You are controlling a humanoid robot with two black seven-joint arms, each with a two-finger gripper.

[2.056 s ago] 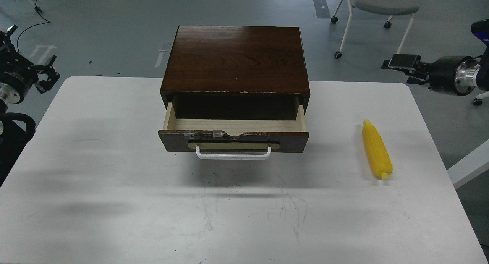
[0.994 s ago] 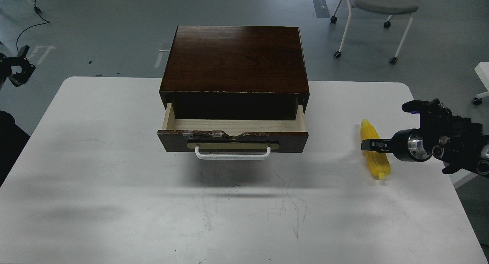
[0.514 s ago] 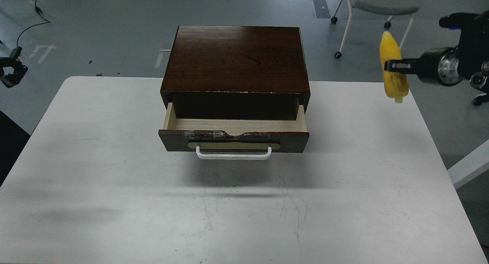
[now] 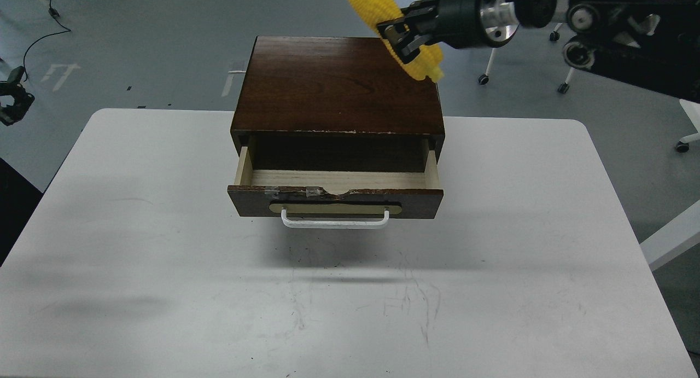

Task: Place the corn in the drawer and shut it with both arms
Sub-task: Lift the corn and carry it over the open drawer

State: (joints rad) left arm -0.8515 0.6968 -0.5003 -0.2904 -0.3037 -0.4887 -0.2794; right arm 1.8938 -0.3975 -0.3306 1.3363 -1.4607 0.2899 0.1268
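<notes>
Swung leftward, right gripper [image 4: 402,36] clamps corn [image 4: 391,22] over the cabinet's [image 4: 339,85] far right edge.

White bench [image 4: 136,246] fills lower frame, surface scuffed; grey floor [image 4: 136,33] behind; black cable [image 4: 38,25] upper left; chair legs [image 4: 492,66] upper right.

A single head view looks forward and down from above the near edge of the table [image 4: 164,290], at middling range. Left of and below the right gripper [image 4: 402,36], which enters from the top right, the drawer [image 4: 333,200] faces the camera; grey floor fills the top.
</notes>
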